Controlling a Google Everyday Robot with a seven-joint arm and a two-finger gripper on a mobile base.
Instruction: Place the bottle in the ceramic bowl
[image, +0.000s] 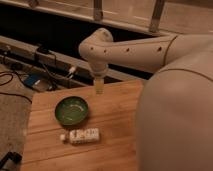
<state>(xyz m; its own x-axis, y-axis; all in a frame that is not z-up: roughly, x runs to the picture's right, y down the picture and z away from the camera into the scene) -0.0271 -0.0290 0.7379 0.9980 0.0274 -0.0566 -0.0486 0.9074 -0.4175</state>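
The green ceramic bowl (71, 110) sits empty toward the left edge of the wooden surface (117, 107). Just in front of it, apart from its rim, the white bottle (84, 135) lies on its side to the left of the surface's middle, cap pointing left. Further right, the gripper (99, 86) hangs over the surface's far edge, spread wide and holding nothing, well apart from both. The hazards lie ahead. A round bottle lying flat may roll from closing fingers toward the front edge. The bowl stands so near that a descending gripper could knock it. And a drop into so shallow and glossy a bowl could send the bottle sliding out.
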